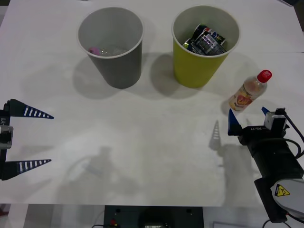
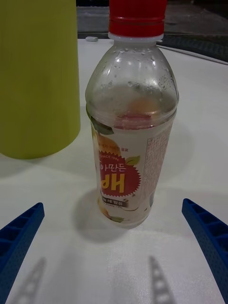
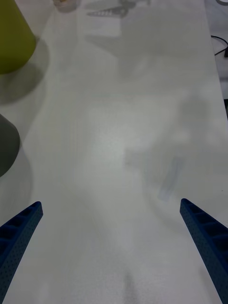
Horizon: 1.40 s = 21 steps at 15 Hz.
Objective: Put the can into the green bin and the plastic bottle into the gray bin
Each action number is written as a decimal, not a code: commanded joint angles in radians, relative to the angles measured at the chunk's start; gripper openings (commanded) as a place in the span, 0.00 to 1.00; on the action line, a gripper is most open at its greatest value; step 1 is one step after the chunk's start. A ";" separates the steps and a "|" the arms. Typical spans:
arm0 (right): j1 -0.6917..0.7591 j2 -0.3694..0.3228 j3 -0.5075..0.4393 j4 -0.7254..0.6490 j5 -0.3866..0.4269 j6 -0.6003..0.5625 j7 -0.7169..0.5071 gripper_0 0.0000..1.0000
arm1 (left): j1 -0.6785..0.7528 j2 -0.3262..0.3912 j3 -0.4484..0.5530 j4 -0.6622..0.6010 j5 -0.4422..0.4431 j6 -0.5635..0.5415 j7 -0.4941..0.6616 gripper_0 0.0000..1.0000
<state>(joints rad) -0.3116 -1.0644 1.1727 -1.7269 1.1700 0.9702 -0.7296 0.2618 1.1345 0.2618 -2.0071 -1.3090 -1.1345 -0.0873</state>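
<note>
While the right tool (image 1: 247, 118) hangs low over the worktop (image 1: 152, 156) with its blue fingers (image 2: 19, 237) spread wide, the plastic bottle (image 1: 249, 91) stands just ahead of it, in line with the gap between the fingers but not yet between them. From the right wrist view the bottle (image 2: 130, 118) sits centred between the two fingertips, a little beyond them, untouched. It stands upright on its base, so its long axis runs vertically, red cap up, and the label faces the tool. A straight advance forward looks enough to bring the fingers either side of the body, near the label band.

Beyond the bottle and to its left stands the green bin (image 1: 204, 47), close by, already holding a dark can (image 1: 207, 40). The gray bin (image 1: 112, 47), where the bottle belongs, stands farther left again, past the green one, with something small and pink-capped at its bottom.

The left tool (image 1: 28, 138) waits at the worktop's left edge, fingers spread, well apart from the bottle. The right arm is plainly the nearer one for the pick, though the carry must then cross past the green bin to reach the gray one.
</note>
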 commanded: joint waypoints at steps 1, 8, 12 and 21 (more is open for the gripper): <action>-0.029 0.050 0.001 0.078 0.007 0.021 -0.008 1.00 | 0.000 0.000 0.000 0.000 0.000 0.000 0.000 1.00; -0.101 0.144 -0.007 0.234 0.010 0.044 -0.022 1.00 | 0.000 0.000 0.000 0.000 0.000 0.000 0.000 1.00; -0.135 0.178 -0.007 0.294 0.008 0.044 -0.024 1.00 | 0.000 0.000 0.000 0.000 0.000 0.000 0.000 1.00; -0.196 0.242 -0.007 0.397 -0.012 0.035 -0.016 1.00 | 0.000 0.000 0.000 0.000 0.000 0.000 0.000 1.00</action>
<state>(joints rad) -0.5054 -0.8247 1.1658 -1.3357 1.1574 1.0063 -0.7448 0.2618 1.1345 0.2618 -2.0071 -1.3090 -1.1345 -0.0873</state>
